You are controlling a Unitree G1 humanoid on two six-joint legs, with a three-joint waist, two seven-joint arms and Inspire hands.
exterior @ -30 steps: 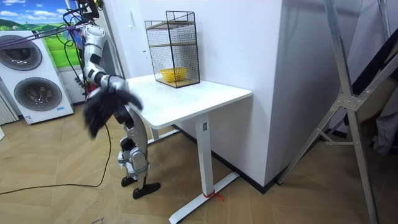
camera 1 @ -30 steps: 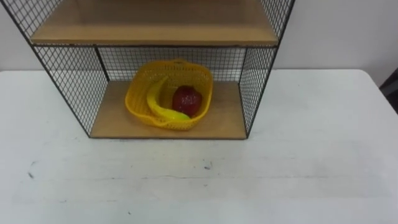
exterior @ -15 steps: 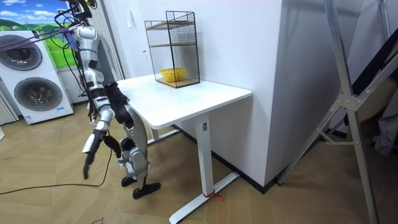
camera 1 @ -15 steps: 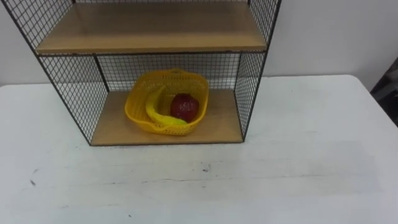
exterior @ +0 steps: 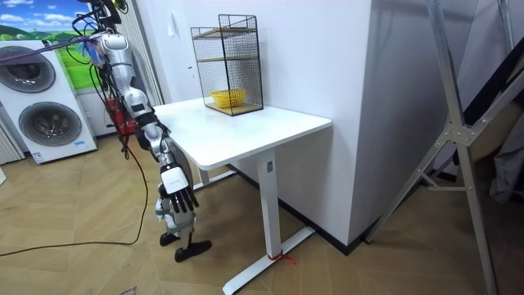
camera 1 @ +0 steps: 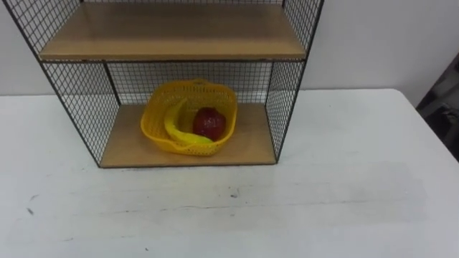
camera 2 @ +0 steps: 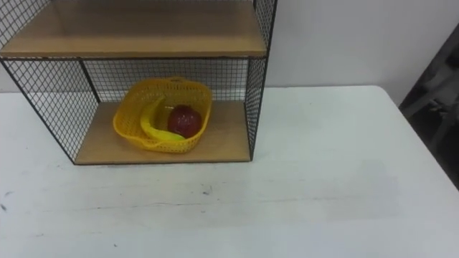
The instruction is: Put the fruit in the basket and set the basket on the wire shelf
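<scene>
A yellow basket (camera 1: 183,147) stands on the bottom board of the black wire shelf (camera 1: 74,102), about in the middle. Inside it lie a yellow banana (camera 1: 175,130) and a red apple (camera 1: 209,122). The right eye view shows the same basket (camera 2: 162,146) with banana (camera 2: 152,127) and apple (camera 2: 184,120). In the room view the robot stands upright at the white table's (exterior: 246,127) end on the room view's left, a step back from the shelf (exterior: 227,61). Its right hand (exterior: 181,199) hangs low by its leg with straight fingers, holding nothing.
The shelf's upper wooden board (camera 1: 172,32) is bare. A white wall rises right behind the shelf. Open tabletop (camera 1: 344,186) spreads in front and to the right. Washing machines (exterior: 41,115) stand behind the robot, a metal frame (exterior: 458,123) on the room view's right.
In the room view the right arm swung from raised down to hang beside the leg. The eye view shifted a little; basket and fruit stay put.
</scene>
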